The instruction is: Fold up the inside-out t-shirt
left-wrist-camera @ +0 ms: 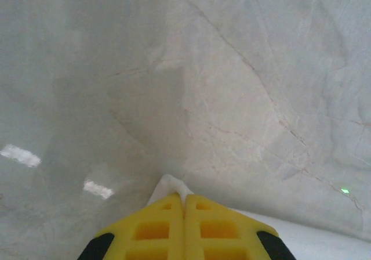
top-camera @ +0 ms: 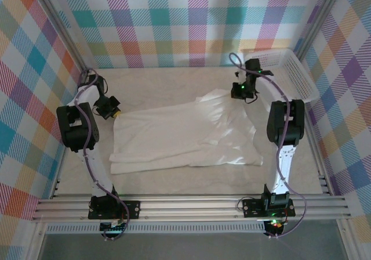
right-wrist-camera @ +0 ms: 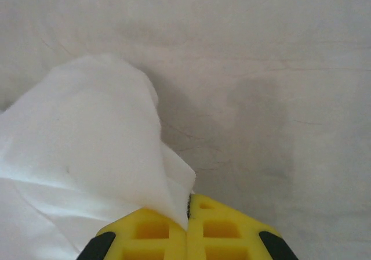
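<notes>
Pinching a small white tip of the inside-out t-shirt [top-camera: 179, 135] between the pressed-together fingers of the left gripper [left-wrist-camera: 185, 202] and clamping a bunched fold in the right gripper [right-wrist-camera: 189, 210], holding the thin, glossy, creased cloth spread across the table [top-camera: 174, 77] between both.

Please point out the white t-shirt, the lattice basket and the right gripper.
white fabric t-shirt [top-camera: 185, 135], top view, middle of cloth
white plastic lattice basket [top-camera: 287, 68], top view, its lattice
right gripper [right-wrist-camera: 188, 206], right wrist view, between fingertips

Bare table [top-camera: 162, 83] beyond the t-shirt [top-camera: 185, 135], basket [top-camera: 287, 68] crowding far right corner
</notes>
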Motion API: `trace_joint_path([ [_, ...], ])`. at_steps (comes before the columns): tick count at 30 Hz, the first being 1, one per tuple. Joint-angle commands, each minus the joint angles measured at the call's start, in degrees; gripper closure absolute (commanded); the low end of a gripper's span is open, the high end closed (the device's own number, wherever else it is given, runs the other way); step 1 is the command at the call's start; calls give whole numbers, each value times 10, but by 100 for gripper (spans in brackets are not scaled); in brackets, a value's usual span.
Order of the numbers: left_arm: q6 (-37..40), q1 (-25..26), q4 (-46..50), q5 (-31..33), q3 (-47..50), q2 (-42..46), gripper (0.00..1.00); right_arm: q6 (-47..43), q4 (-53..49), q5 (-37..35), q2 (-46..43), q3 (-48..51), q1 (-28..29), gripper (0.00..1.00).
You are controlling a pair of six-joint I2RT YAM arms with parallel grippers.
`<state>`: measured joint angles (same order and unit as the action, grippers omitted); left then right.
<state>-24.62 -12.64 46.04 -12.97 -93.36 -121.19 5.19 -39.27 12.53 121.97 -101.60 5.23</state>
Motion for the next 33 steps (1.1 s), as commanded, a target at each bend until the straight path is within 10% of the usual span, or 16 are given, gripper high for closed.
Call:
trace_joint_path([
  [1, -8, -11, -19, -42, 15, 25, 100, 50, 11, 50, -5, -1, -9, 100],
  [12, -14, -25, -11, -75, 28, 87, 100, 75, -4, 73, -36, -17, -18, 100],
  [20, -34, -25, -94, -92, 247, 266, 100, 114, 92, 46, -121, 183, -31, 100],
  [33, -7, -25, -56, -10, 301, 340, 100, 138, 51, 15, -167, 180, -41, 100],
])
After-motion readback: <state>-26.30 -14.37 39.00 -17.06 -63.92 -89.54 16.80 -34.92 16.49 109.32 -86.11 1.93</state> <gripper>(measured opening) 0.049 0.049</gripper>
